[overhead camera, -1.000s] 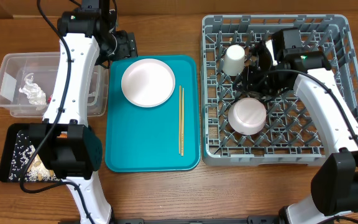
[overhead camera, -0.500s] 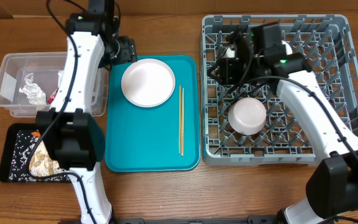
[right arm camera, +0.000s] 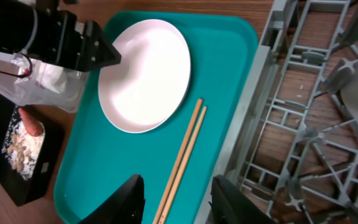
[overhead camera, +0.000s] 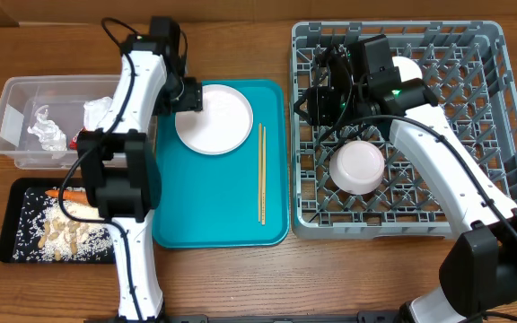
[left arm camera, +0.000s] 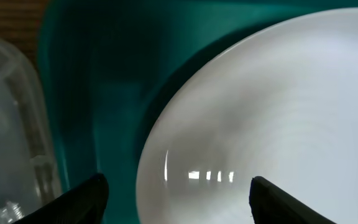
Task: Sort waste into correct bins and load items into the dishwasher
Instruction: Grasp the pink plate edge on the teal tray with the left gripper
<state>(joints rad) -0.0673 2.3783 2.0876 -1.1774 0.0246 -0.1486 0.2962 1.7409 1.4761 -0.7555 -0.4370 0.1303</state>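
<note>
Swinging the left hand [overhead camera: 189,94] off the bins and onto the left rim of the plate [overhead camera: 214,118], fingers spread wide, nothing held. Pulling the right hand [right arm camera: 179,202] away from the bowl [overhead camera: 357,168] toward the left wall of the rack [overhead camera: 483,117], partly open and empty. Looks like waste done, dishes next. Still on the teal tray [overhead camera: 205,206]: plate and chopsticks [overhead camera: 261,175]. In the rack: bowl, cup [overhead camera: 408,67]. In the tub [overhead camera: 16,117]: napkins [overhead camera: 48,133]. In the black tray [overhead camera: 7,224]: crumbs [overhead camera: 30,224], peanuts [overhead camera: 61,238], carrot [overhead camera: 65,193].

Wide-parted end effector [left arm camera: 178,195] hovers over plate [left arm camera: 278,118] on teal tray [left arm camera: 92,87].
</note>
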